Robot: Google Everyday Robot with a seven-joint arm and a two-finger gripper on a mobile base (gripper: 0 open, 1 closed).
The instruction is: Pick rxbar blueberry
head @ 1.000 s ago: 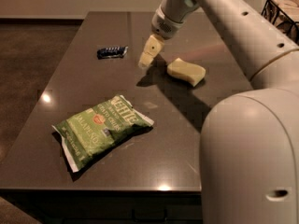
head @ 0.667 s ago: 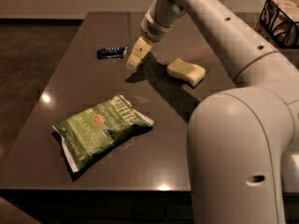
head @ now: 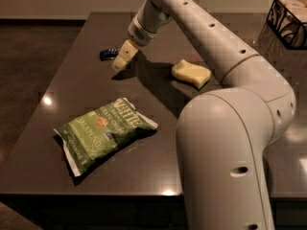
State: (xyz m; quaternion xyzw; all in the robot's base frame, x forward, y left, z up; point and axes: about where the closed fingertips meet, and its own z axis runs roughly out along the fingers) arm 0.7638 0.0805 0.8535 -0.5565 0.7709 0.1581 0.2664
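Observation:
The rxbar blueberry is a small flat dark blue bar lying on the dark table at the far left. Part of it is hidden behind my gripper. My gripper, with pale cream fingers, hangs just right of and in front of the bar, close above the table. It holds nothing that I can see.
A large green jalapeño chip bag lies at the front left of the table. A pale yellow sponge lies right of the gripper. A dark wire basket stands at the far right. My arm's white body fills the right foreground.
My gripper has moved left and slightly down, from beside the sponge to right next to the blue bar. The bar, bag and sponge have not moved.

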